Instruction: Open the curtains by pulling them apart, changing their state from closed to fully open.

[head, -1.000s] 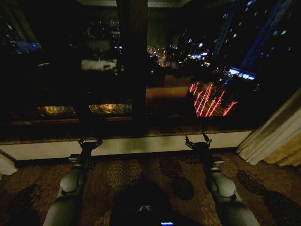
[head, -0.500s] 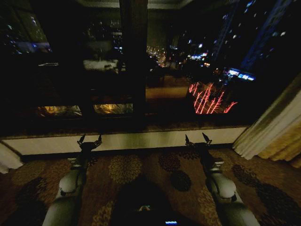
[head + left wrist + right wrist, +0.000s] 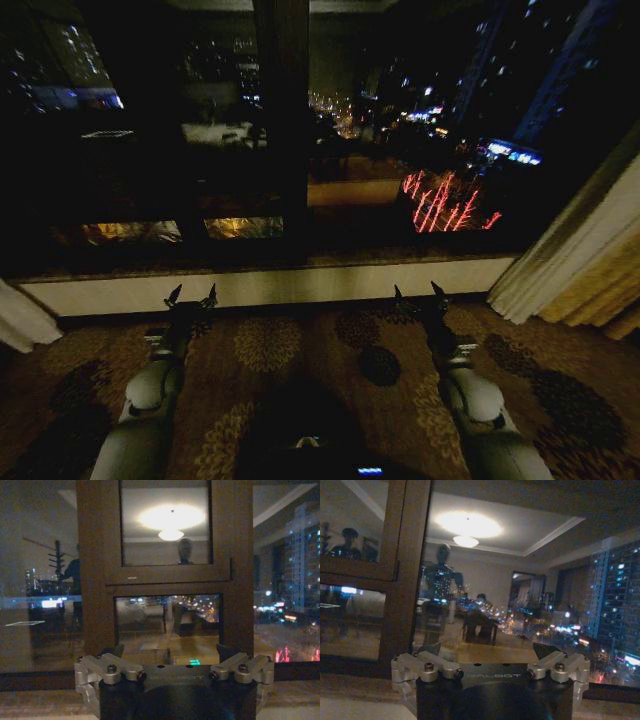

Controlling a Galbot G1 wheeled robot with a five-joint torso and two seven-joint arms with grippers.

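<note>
A dark night window (image 3: 400,130) with city lights beyond spans the wall above a pale sill (image 3: 270,285), over a brown carpet with floral medallions (image 3: 265,345). At the far left, one sheer cream-white pleated curtain panel (image 3: 20,318) is bunched against the window's edge. The left gripper (image 3: 190,297) is held out low over the carpet, pointing at the sill, its fingers spread and empty. A broad dark wooden window post (image 3: 282,120) rises between the arms. The right gripper (image 3: 420,294) reaches forward likewise, jaws released and holding nothing. At the far right, the other cream-white panel (image 3: 560,260) hangs gathered, just beside a thicker golden-yellow drape (image 3: 600,290).
</note>
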